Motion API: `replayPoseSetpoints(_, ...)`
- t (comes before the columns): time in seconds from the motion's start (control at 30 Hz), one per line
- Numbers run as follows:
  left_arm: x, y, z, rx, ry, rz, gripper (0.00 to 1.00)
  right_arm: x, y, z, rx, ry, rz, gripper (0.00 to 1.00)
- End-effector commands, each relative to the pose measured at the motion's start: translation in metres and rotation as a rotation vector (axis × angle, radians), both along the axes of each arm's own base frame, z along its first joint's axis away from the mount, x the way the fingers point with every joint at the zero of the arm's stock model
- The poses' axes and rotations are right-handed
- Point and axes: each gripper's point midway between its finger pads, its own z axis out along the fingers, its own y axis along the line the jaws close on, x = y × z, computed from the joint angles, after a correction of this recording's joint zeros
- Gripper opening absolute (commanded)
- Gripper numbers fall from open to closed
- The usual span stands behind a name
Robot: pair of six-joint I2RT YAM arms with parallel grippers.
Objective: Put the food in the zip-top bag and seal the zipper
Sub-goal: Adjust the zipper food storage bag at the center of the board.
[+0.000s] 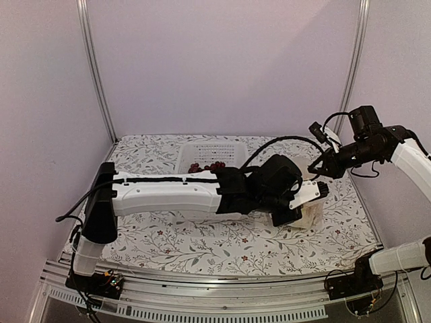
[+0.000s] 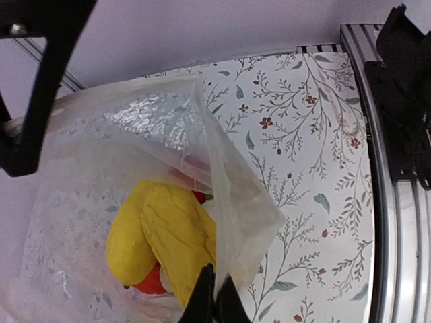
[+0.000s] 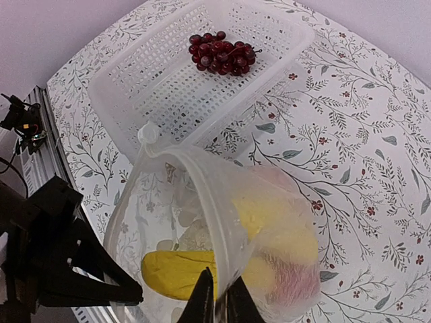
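Note:
The clear zip-top bag (image 1: pixel 312 215) stands open on the table at the right. In the left wrist view the bag (image 2: pixel 114 141) holds two yellow pieces (image 2: pixel 168 235) and a red-orange piece (image 2: pixel 149 284). My left gripper (image 2: pixel 214 303) is shut on the bag's mouth edge. My right gripper (image 3: pixel 222 304) is slightly open around the opposite edge, on the zipper strip (image 3: pixel 202 195). In that view, yellow food (image 3: pixel 178 272), a whitish piece (image 3: pixel 196 237) and a reddish piece (image 3: pixel 300 282) show inside. The dark purple grape bunch (image 3: pixel 222 52) lies in the white basket (image 3: pixel 141 87).
The basket (image 1: pixel 202 149) with the grapes (image 1: pixel 207 166) sits at the back centre of the floral cloth. The left arm (image 1: pixel 168 194) stretches across the table's middle. The metal table rail (image 2: pixel 397 202) runs along the near edge.

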Motion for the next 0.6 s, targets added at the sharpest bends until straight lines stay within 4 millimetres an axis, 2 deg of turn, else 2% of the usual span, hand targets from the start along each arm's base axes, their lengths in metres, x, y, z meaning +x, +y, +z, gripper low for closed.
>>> replayPoseSetpoints(0.0, 0.018, 0.006, 0.060, -0.123, -0.084, 0.069, 0.00, -0.010, 0.001, 0.000, -0.011, 0.004, 0.044, 0.18)
replayPoseSetpoints(0.13, 0.020, 0.003, 0.043, -0.099, -0.057, 0.066, 0.00, -0.008, -0.002, -0.016, -0.039, 0.038, 0.016, 0.32)
replayPoseSetpoints(0.27, 0.017, 0.002, 0.036, -0.095, -0.037, 0.060, 0.00, -0.001, -0.011, -0.033, -0.088, 0.056, -0.042, 0.33)
replayPoseSetpoints(0.33, 0.017, 0.002, 0.035, -0.092, -0.038, 0.066, 0.00, -0.001, -0.012, -0.036, -0.094, 0.071, -0.047, 0.29)
replayPoseSetpoints(0.43, 0.020, 0.003, 0.036, -0.095, -0.049, 0.076, 0.00, 0.002, -0.011, -0.031, -0.092, 0.063, -0.052, 0.10)
replayPoseSetpoints(0.5, 0.023, 0.003, 0.039, -0.102, -0.065, 0.088, 0.00, 0.005, -0.013, -0.023, -0.094, 0.039, -0.065, 0.01)
replayPoseSetpoints(0.57, 0.028, 0.003, 0.043, -0.120, -0.082, 0.108, 0.01, 0.010, -0.014, -0.012, -0.089, -0.001, -0.080, 0.00)
